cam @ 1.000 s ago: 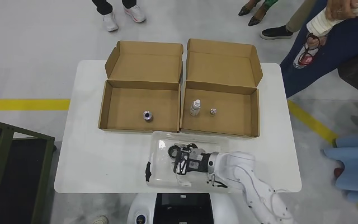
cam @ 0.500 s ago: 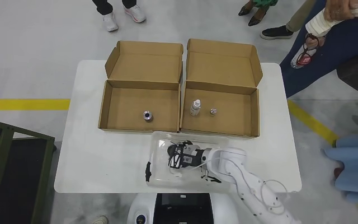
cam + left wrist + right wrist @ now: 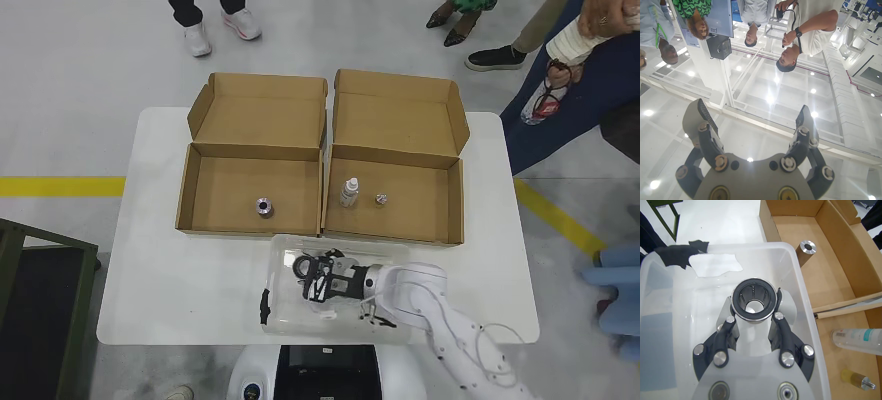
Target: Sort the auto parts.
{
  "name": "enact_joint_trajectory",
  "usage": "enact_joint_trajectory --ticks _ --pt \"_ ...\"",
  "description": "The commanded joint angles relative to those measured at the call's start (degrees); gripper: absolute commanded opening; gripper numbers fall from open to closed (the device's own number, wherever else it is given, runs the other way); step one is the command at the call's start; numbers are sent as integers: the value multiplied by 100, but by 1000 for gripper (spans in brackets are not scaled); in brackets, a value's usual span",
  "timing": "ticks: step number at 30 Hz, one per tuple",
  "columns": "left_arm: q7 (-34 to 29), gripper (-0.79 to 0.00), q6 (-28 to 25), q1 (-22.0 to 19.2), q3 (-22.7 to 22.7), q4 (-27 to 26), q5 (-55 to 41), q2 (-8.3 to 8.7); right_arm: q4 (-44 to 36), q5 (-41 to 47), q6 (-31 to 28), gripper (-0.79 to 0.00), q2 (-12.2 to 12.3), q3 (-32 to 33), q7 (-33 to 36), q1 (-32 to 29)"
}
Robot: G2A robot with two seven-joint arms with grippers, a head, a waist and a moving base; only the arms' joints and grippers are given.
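Observation:
My right gripper [image 3: 754, 308] is inside the clear plastic bin [image 3: 798, 262], shut on a black-rimmed hollow bearing [image 3: 754, 281] held upright between its fingers. From above, that gripper [image 3: 308, 270] and the bearing [image 3: 301, 265] sit in the bin's left half. A metal cylinder [image 3: 262, 207] stands in the left cardboard box [image 3: 200, 190]. A small bottle [image 3: 348, 191] and a small threaded part [image 3: 381, 199] lie in the right cardboard box [image 3: 440, 195]. My left gripper [image 3: 751, 108] points up at the ceiling, open with nothing between its fingers.
Both boxes stand side by side just beyond the bin, flaps open. Black tape [image 3: 679, 254] clings to the bin's left rim. Bare white table [image 3: 170, 290] lies left of the bin. People stand past the table's far and right edges.
My right gripper has shifted a little to the left and toward the boxes inside the bin, with the bearing still in it.

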Motion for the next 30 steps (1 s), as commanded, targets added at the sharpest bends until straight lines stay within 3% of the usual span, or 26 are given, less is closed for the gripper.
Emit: enact_joint_trajectory --ticks 1,30 --pt "0 0 0 0 0 0 0 0 -76 157 -12 -785 17 74 -53 -59" --pt "0 0 0 0 0 0 0 0 -615 3507 294 -785 114 758 -858 -479"
